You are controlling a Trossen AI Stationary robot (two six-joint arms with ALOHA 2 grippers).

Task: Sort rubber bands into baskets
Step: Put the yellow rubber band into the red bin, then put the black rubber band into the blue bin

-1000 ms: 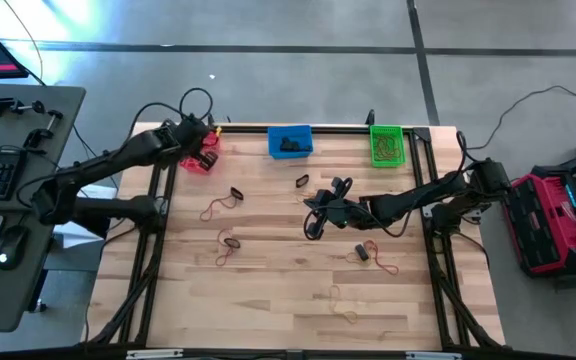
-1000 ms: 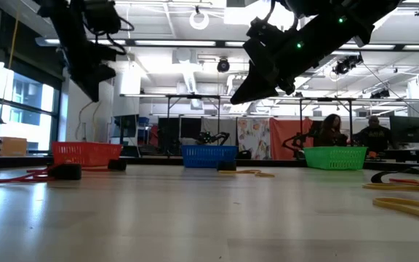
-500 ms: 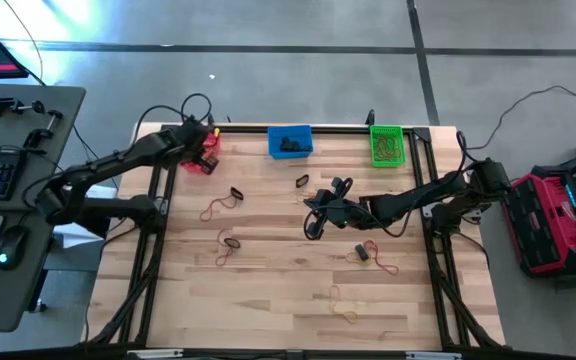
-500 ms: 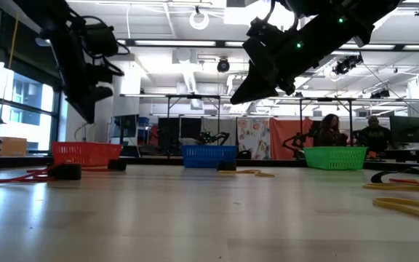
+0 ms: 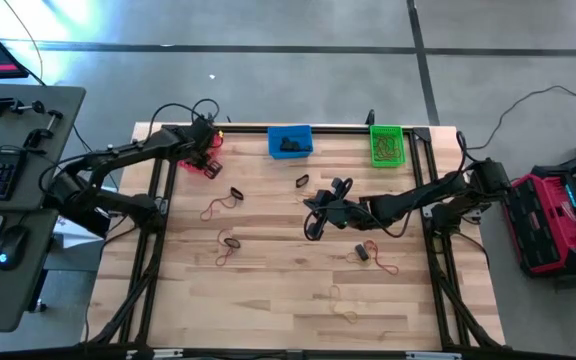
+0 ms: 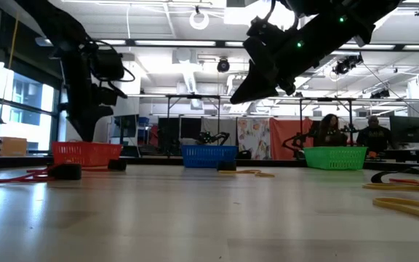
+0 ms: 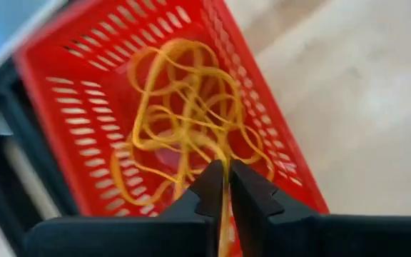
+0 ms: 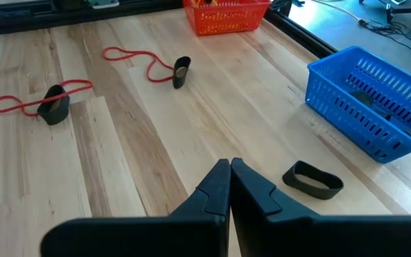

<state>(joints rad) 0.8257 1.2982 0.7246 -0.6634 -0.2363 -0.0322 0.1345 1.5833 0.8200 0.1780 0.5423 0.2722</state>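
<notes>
1. Over the red basket [image 7: 70, 86], your left claw [image 7: 225, 187] pinches a yellow band [image 7: 225, 214] above the yellow bands [image 7: 184, 114] piled inside.
2. Mid-surface, your right claw [image 8: 230, 187] hangs pressed together, empty, near a black band [image 8: 312, 179].

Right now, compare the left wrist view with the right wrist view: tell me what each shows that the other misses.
Only the left wrist view shows the tangle of yellow rubber bands lying inside the red basket, and one yellow band pinched between the left gripper fingers above it.

Only the right wrist view shows the blue basket, a loose black band beside it, two red bands each with a black band on the wooden table, and the shut, empty right gripper.

Both show the red basket and bare tabletop.
</notes>
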